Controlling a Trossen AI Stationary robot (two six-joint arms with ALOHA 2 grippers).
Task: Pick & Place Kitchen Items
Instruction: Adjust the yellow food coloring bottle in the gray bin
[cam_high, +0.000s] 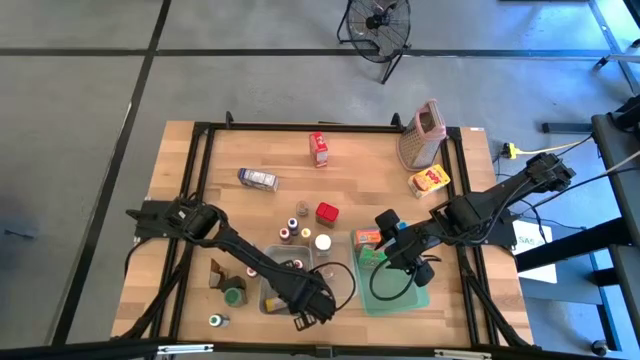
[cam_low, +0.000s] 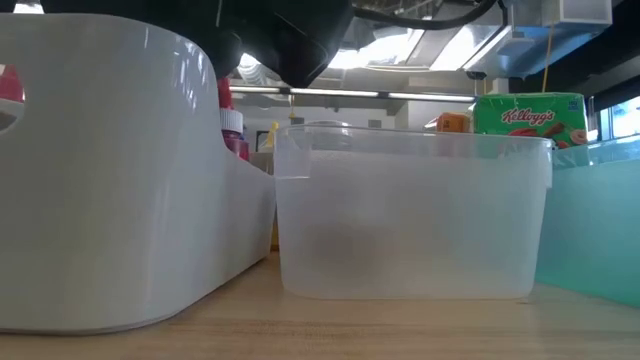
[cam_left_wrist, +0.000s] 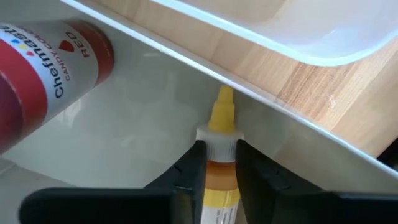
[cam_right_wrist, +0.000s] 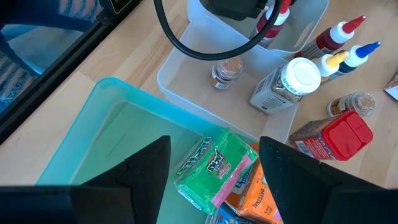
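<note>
Left end effector (cam_left_wrist: 216, 163): mine, down inside a white tub (cam_left_wrist: 143, 118); its two dark fingers (cam_left_wrist: 189, 168) are clamped on the neck of a yellow-tipped squeeze bottle (cam_left_wrist: 219, 155), just under the white collar.
Squeeze bottle: between my left fingers, nozzle pointing away from the wrist toward the tub's wall.
Red bottle (cam_left_wrist: 46, 68): lying on the tub floor beside my left end effector, well clear of the fingers, a white label on it.
Right end effector (cam_right_wrist: 211, 163): mine, fingers apart and holding nothing, hanging over the green tray (cam_right_wrist: 118, 118).
Cartons in tray (cam_right_wrist: 214, 165): a green one with orange and blue ones against it, directly below my right fingers.
Clear tub (cam_right_wrist: 186, 78): just beyond my right end effector, with a small spice jar (cam_right_wrist: 225, 71) and a white-capped shaker (cam_right_wrist: 286, 84) in it.
Squeeze bottles (cam_right_wrist: 342, 46): red-, yellow- and blue-tipped, farther out past the clear tub, a red-lidded jar (cam_right_wrist: 333, 137) near them.
Bench (cam_high: 260, 150): pale wood in a black frame; more cartons and a metal grater (cam_high: 420, 135) toward its far side, away from both my end effectors.
Room: grey floor with dark lines, a floor fan (cam_high: 378, 25) beyond the bench; ceiling lights show in the low view.
</note>
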